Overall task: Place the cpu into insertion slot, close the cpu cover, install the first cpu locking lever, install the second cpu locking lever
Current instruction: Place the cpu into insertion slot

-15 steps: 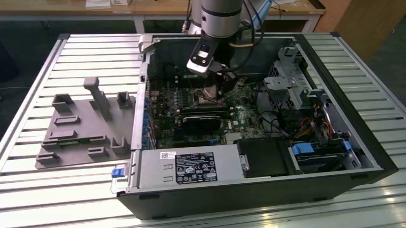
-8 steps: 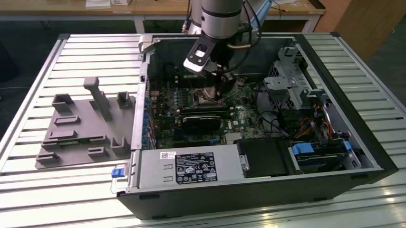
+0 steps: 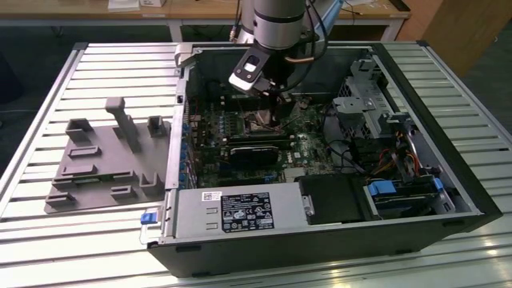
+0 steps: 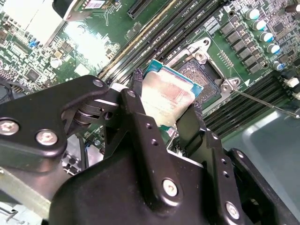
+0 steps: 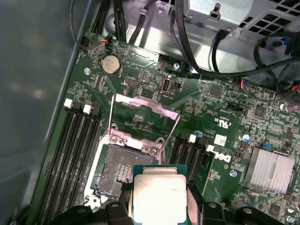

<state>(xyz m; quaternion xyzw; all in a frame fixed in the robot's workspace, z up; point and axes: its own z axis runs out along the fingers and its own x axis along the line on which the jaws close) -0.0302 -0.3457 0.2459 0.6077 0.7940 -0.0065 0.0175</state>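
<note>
Second wrist view: the hand (image 4: 167,93) is clenched on the cpu (image 4: 174,103), one finger on each of two opposite edges. The chip is tilted, its metal top facing the camera. The insertion slot (image 4: 200,77) lies just beyond the chip's far edge and is partly overlapped by it; contact cannot be confirmed. In the first wrist view, the cpu cover (image 5: 136,139) stands raised on the slot's far side, leaving the socket uncovered
</note>
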